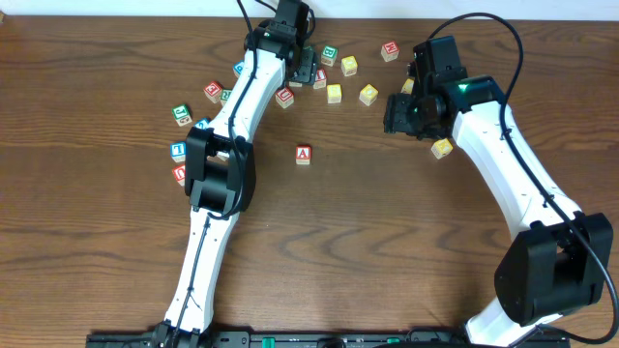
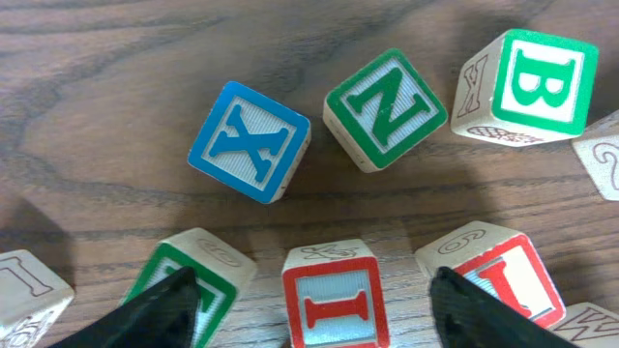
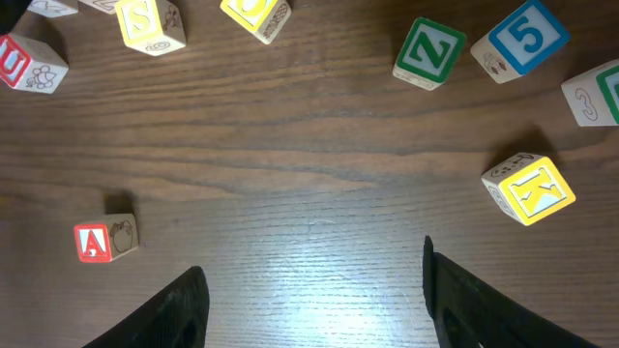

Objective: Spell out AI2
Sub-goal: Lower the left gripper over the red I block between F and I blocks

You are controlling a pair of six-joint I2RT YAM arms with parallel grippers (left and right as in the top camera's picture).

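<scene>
The red A block (image 1: pixel 304 155) lies alone mid-table; it also shows in the right wrist view (image 3: pixel 104 238). My left gripper (image 1: pixel 306 66) is open, low over the cluster of blocks at the back. A red I block (image 2: pixel 334 295) sits on the table between its fingers (image 2: pixel 309 309), untouched. A cream block (image 2: pixel 604 155) at the right edge shows a faint 2 on one face. My right gripper (image 1: pixel 401 114) is open and empty (image 3: pixel 309 300) over bare wood, to the right of the A block.
Around the left gripper are a blue X (image 2: pixel 250 141), green N (image 2: pixel 385 109), green B (image 2: pixel 537 82), a green block (image 2: pixel 198 280) and another red block (image 2: pixel 493 275). The right wrist view shows green Z (image 3: pixel 428 51), blue 5 (image 3: pixel 527 39), yellow K (image 3: pixel 530 187), yellow S (image 3: pixel 150 21).
</scene>
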